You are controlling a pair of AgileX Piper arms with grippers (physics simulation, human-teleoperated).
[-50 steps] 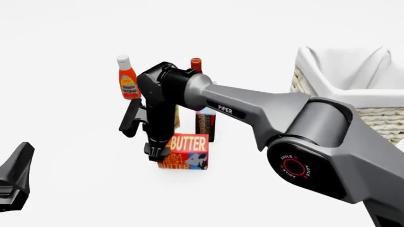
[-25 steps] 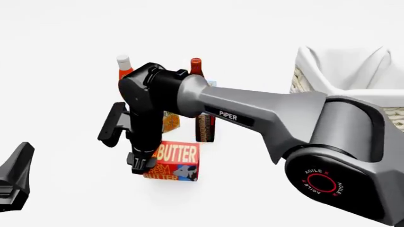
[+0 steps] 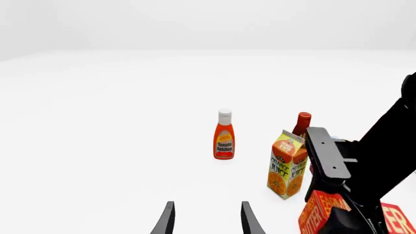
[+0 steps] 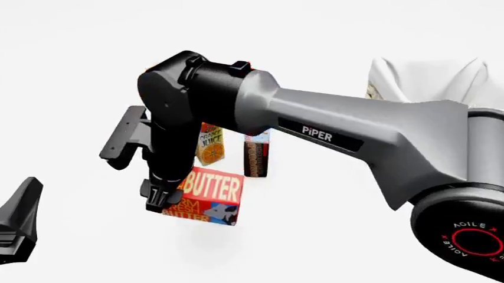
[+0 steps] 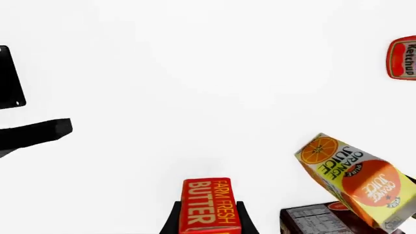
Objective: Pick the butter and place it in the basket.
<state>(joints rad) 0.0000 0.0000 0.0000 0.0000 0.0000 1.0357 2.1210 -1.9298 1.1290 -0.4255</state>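
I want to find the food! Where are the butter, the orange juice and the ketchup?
butter (image 4: 206, 196): front view, lettered front face.
orange juice (image 3: 287, 165): left wrist view, carton's front.
ketchup (image 3: 224, 138): left wrist view, bottle's label.

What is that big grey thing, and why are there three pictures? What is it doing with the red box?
The big grey thing is a robot arm inside a computer simulation. There are two arms. One picture looks from above and behind them. The other two come from small cameras on each arm's wrist.

The right gripper, a claw with two fingers, is shut on the butter and holds it above the white table. In the right wrist picture the butter sits between the fingers.

The left gripper is open and holds nothing.

Standing on the table are an orange juice carton, a ketchup bottle, a red-capped bottle and a dark box. The basket waits at the far right.
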